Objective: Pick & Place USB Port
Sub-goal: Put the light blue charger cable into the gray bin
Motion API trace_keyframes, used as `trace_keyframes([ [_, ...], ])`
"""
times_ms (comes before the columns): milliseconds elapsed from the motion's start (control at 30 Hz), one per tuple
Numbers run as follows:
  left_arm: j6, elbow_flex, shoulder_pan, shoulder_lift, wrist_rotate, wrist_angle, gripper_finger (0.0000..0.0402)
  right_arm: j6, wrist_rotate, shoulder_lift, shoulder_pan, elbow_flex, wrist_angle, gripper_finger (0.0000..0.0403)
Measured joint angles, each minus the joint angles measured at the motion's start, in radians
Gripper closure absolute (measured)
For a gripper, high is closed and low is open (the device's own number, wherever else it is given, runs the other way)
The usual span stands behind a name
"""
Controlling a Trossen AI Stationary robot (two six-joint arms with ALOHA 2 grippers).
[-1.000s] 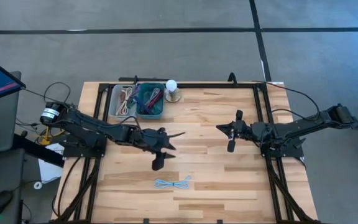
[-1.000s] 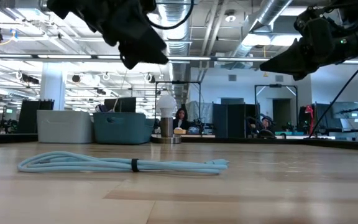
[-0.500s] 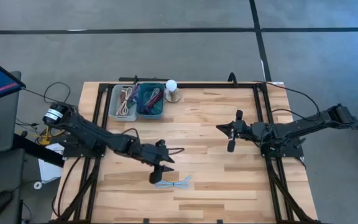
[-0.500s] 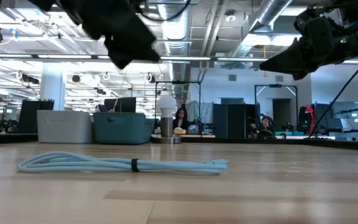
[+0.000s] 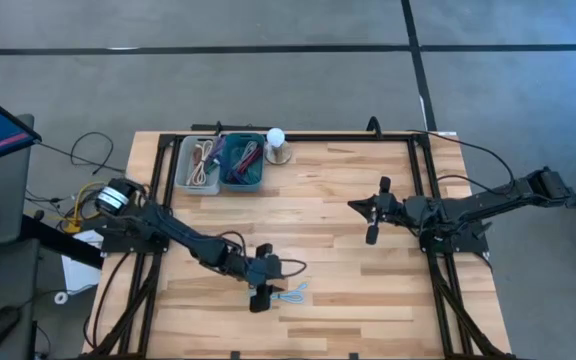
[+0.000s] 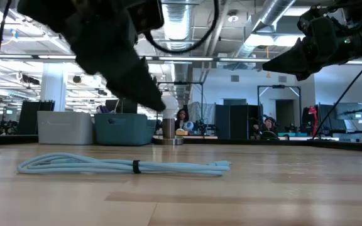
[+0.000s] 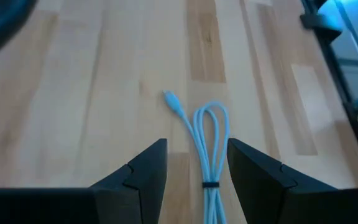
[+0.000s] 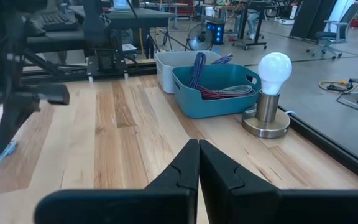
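Over the light-blue cable (image 5: 290,293): left gripper (image 5: 259,297) fingers part open, nothing held.
Pick not started; placing left. Right gripper (image 5: 371,236) closed, empty, well away.

From overhead, my left gripper (image 5: 259,297) covers one end of the light blue cable (image 5: 290,293), so I cannot tell there whether my fingers touch it. In my left wrist view the cable (image 7: 211,155) runs off the picture's edge below its black tie, and my own fingers (image 7: 143,176) are cut by the same edge. The low view shows my left arm only as a dark blur, cropped at the top. The cords in the teal bin (image 5: 243,160) and the white bin (image 5: 200,162) are clearly cables. My right gripper (image 8: 198,163) hides the table just ahead of it.
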Motion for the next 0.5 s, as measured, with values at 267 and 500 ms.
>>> trace_keyframes([
  [267,-0.085,0.013,-0.019,0.085,0.029,-0.006,0.0234,0.0,0.0,0.0,0.0,0.0,0.0,0.04],
  [500,-0.166,0.013,-0.026,0.095,0.076,-0.005,0.0234,0.0,0.0,0.0,0.0,0.0,0.0,0.04],
])
